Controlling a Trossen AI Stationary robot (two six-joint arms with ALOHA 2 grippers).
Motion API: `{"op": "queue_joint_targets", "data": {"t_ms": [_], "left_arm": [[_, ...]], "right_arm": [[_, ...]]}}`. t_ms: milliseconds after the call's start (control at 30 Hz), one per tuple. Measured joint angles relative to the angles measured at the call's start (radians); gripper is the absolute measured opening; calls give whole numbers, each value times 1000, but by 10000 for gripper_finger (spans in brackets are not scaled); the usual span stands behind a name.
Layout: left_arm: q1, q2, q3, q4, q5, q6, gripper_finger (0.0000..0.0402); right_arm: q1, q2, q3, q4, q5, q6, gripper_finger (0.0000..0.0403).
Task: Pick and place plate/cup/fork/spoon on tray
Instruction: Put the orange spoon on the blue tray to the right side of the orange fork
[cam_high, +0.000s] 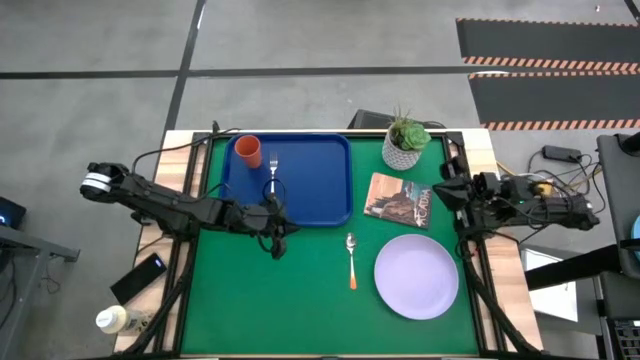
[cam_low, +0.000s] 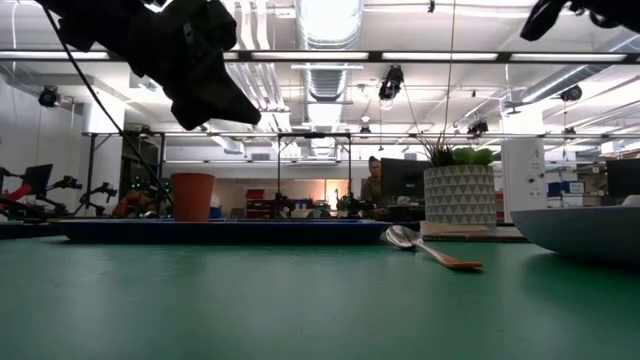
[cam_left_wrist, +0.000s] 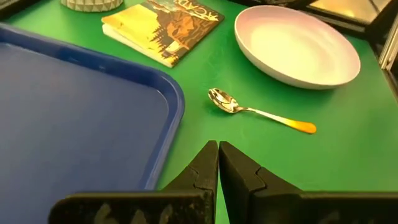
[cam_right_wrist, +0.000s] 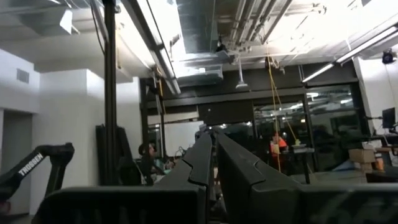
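Note:
The dark blue tray (cam_high: 330, 205) lies at the far left of the green mat, with the orange-red cup (cam_high: 249, 151) upright in its far left corner and the fork (cam_high: 272, 166) lying flat beside it. The spoon (cam_high: 351, 258) lies flat on the mat near the middle, bowl toward the far edge; it also shows in the left wrist view (cam_left_wrist: 258, 112). The lavender plate (cam_high: 416, 276) rests on the mat at the right. My left gripper (cam_high: 279, 247) is shut and empty above the mat just off the tray's near edge (cam_left_wrist: 163, 155). My right gripper (cam_high: 441, 190) is shut and empty, raised at the right edge.
A white patterned plant pot (cam_high: 404, 145) stands at the far right. A book (cam_high: 399, 200) lies between the tray and the plate. A phone (cam_high: 139, 277) and a bottle (cam_high: 118, 319) lie off the mat's left side. Bare mat stretches along the near edge.

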Motion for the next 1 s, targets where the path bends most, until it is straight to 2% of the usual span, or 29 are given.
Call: {"op": "queue_joint_targets", "data": {"t_ms": [200, 433, 633, 700, 867, 1000], "left_arm": [[1, 0, -4, -9, 0, 27, 0], [1, -1, -4, -17, 83, 41, 0], [1, -9, 0, -46, 90, 85, 0], [1, -37, 3, -73, 87, 142, 0], [0, -147, -5, -64, 57, 173, 0], [-2, -233, -6, -80, 61, 174, 0]], "right_arm": [[0, 237, 2, 174, 1, 20, 18], [2, 487, 87, 189, 2, 106, 18], [34, 686, 216, 196, 2, 145, 18], [57, 747, 260, 179, 1, 145, 18], [112, 895, 392, 99, 1, 153, 18], [140, 990, 518, 16, 4, 243, 18]]}}
